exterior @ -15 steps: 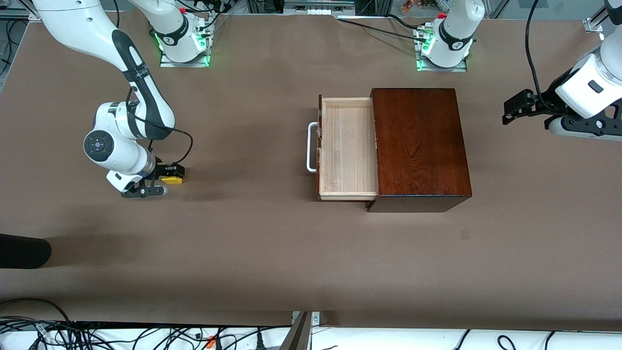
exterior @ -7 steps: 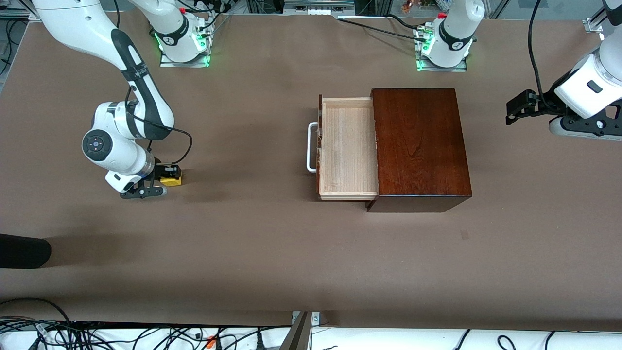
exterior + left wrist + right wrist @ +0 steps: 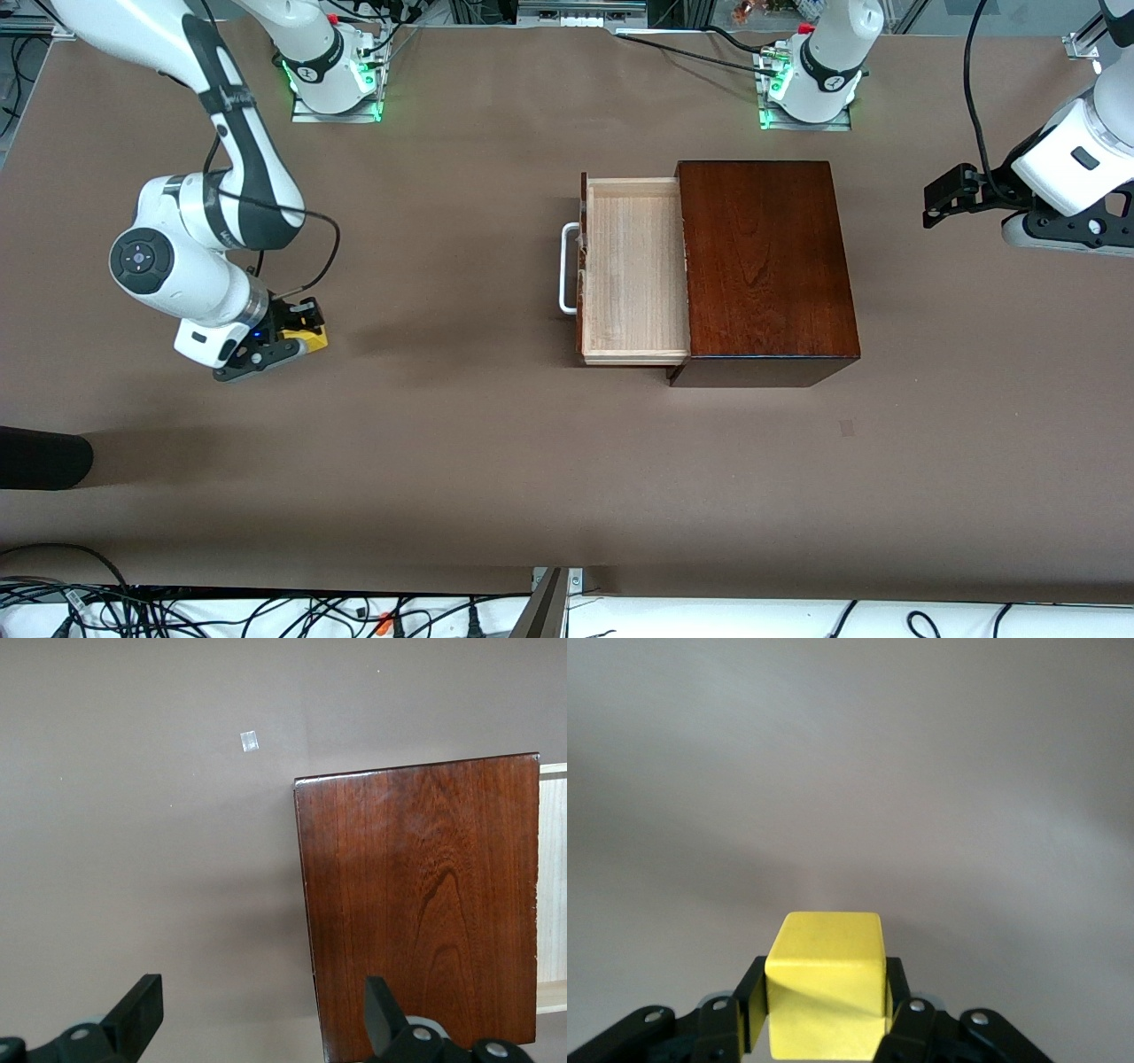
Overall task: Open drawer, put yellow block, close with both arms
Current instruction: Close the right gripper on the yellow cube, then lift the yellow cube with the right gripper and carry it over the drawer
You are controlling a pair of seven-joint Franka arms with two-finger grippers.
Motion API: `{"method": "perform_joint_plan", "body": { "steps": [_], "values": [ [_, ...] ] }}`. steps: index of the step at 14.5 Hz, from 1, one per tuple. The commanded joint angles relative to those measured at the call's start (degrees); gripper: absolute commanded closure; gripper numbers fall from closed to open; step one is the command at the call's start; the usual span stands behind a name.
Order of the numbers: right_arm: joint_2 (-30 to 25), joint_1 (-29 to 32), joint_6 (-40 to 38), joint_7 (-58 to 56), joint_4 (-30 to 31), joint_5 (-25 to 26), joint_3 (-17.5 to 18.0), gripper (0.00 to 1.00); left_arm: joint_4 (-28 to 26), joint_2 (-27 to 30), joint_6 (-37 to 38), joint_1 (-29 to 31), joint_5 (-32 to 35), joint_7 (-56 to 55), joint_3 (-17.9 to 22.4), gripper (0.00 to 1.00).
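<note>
Yellow block (image 3: 304,336) lifted clear of the desk (image 3: 461,443) by the right gripper (image 3: 297,330), jaws pinching it.
Drawer (image 3: 634,270) is left pulled out, empty; left gripper (image 3: 932,202) is parked beside the wooden box (image 3: 764,266), jaws spread.
</note>
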State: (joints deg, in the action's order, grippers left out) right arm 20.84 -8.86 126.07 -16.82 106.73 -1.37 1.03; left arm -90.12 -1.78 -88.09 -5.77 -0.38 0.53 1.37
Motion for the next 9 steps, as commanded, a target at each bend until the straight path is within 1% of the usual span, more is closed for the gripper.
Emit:
{"method": "perform_joint_plan", "body": {
  "steps": [1,3,4,7,9],
  "values": [
    [-2.20,-0.19,-3.88,-2.16,-2.22,0.49,5.62,0.81,-0.06,0.81,0.11,0.15,0.90,1.32,-0.14,0.00],
    [-1.94,-0.45,-10.98,-2.69,-8.70,0.49,11.60,0.81,-0.06,0.81,0.11,0.15,0.90,1.32,-0.14,0.00],
    [-1.51,-1.84,-14.33,-2.69,-12.48,0.67,13.37,0.81,-0.06,0.81,0.11,0.15,0.90,1.32,-0.14,0.00],
    [1.30,-11.67,-21.81,-2.17,-22.33,4.17,13.74,0.81,-0.06,0.81,0.11,0.15,0.90,1.23,-0.14,0.00],
    [3.06,-16.60,-22.27,-2.07,-25.95,4.10,13.74,0.80,-0.06,0.81,0.11,0.15,0.90,1.23,-0.14,0.00]
  ]
}}
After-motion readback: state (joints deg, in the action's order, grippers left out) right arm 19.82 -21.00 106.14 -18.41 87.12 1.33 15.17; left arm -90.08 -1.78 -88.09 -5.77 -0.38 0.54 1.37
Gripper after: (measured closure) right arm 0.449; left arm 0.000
